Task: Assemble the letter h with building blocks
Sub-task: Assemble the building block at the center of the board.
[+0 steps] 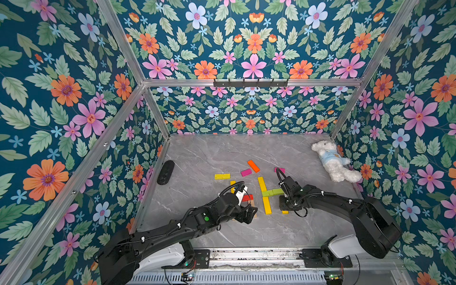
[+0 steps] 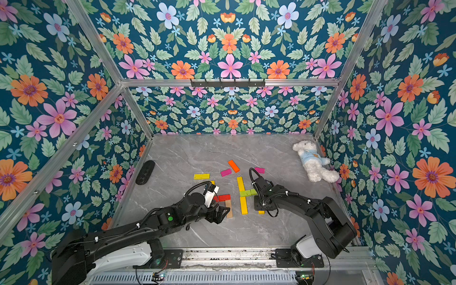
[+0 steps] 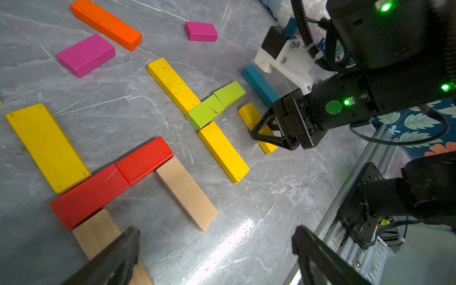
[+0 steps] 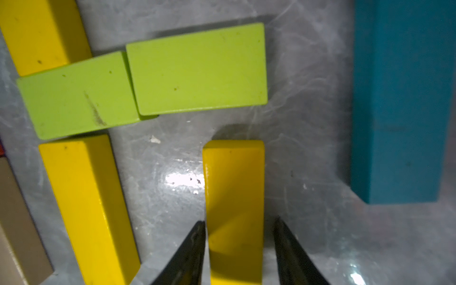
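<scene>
Straddling the yellow bar point(image 4: 234, 177) loosely, right claw point(image 4: 239, 220) slightly spread (bare marble point(image 4: 170, 160) either side); left claw point(image 3: 216, 229) wide apart.

The table point(image 1: 222, 153) is viewed whole from high above its near edge in both top views. The lime blocks point(image 3: 215, 106) point(image 4: 172, 74) are shared by both wrist views: obliquely from the left, very closely from the right.

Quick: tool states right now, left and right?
Left tool: open, holding nothing.
Right tool: open, astride a yellow block, with a gap on one side.
</scene>
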